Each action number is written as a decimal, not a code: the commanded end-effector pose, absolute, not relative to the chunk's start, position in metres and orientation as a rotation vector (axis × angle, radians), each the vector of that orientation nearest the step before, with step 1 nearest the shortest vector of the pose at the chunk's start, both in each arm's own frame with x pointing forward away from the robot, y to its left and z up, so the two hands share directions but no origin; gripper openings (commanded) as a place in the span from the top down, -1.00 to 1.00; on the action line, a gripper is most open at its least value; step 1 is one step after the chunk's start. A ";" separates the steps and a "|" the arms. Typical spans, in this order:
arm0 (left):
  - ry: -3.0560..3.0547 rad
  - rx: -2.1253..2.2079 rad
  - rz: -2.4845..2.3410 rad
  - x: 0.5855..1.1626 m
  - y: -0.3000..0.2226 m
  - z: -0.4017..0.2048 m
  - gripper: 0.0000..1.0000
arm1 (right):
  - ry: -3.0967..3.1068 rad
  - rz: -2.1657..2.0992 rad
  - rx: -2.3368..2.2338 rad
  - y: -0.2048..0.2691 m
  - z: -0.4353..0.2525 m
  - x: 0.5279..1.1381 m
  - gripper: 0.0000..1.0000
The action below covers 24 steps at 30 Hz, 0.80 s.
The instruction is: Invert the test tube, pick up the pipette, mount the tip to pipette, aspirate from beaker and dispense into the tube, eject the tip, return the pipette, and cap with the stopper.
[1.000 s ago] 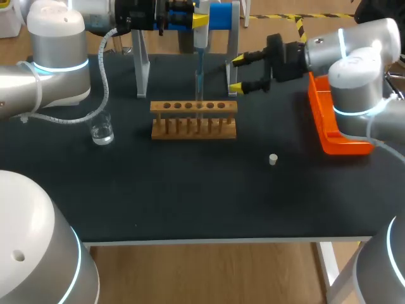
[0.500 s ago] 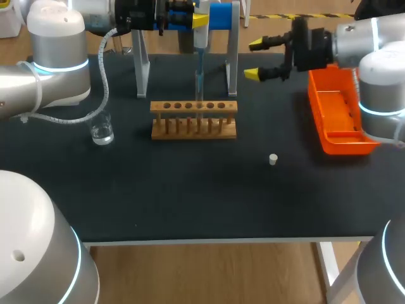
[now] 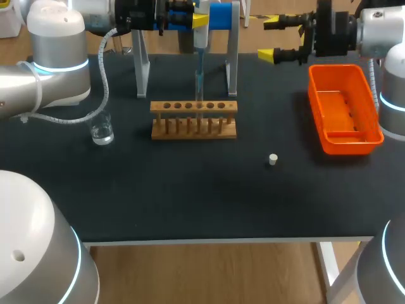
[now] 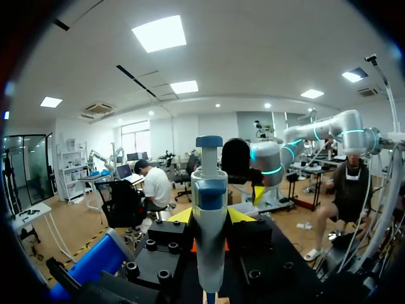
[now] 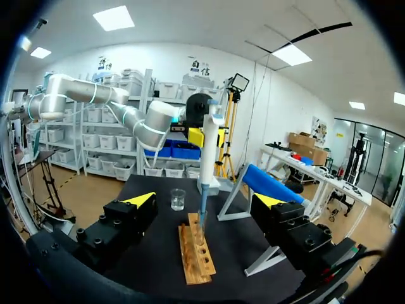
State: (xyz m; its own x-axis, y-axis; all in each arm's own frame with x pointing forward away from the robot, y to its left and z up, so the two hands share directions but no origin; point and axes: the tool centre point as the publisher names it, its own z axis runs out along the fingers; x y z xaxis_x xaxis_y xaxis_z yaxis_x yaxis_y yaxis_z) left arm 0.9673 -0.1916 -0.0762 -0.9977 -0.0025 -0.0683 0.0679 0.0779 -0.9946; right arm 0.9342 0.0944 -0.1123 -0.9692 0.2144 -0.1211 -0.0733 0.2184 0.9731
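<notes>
Plainly, the left gripper [image 4: 210, 216] is clamped on the pipette [image 3: 200, 39], which hangs upright, its long axis straight down into the test tube [image 3: 199, 95] in the wooden rack [image 3: 193, 120]. The right gripper [image 3: 271, 39] is spread wide and empty, off by the orange tray [image 3: 345, 149]. The stopper [image 3: 273, 159] lies on the table [image 3: 190, 196] nearer this gripper, so capping likely falls to it.

Black table [image 3: 190, 202], seen from above. Directly on top:
- glass beaker [image 3: 102, 132], near left edge, upright
- wooden rack [image 3: 193, 119], centre, long side across
- small white stopper [image 3: 273, 159], alone, right of centre, nearer front
- orange tray [image 3: 345, 147], right side
- stand [image 3: 140, 69], metal legs, behind rack, at back.
</notes>
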 end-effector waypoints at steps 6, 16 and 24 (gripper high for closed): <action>2.269 0.071 -2.098 0.968 -0.191 -0.076 1.00 | 2.220 1.902 0.064 0.109 -0.066 0.933 -0.29; 2.269 0.071 -2.098 0.968 -0.191 -0.076 1.00 | 2.195 2.006 0.032 0.133 -0.034 0.940 0.79; 2.269 0.071 -2.098 0.968 -0.191 -0.076 1.00 | 2.205 2.045 0.013 0.151 -0.017 0.950 1.00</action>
State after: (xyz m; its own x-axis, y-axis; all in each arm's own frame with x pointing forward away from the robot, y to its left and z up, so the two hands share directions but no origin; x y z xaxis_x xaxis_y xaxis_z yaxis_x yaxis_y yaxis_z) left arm 0.9673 -0.1917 -0.0762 -0.9977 -0.0024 -0.0683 0.0679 0.0779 -0.9946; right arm 0.9402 0.1434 -0.0213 -0.9895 0.1079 -0.0960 -0.0886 0.0715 0.9935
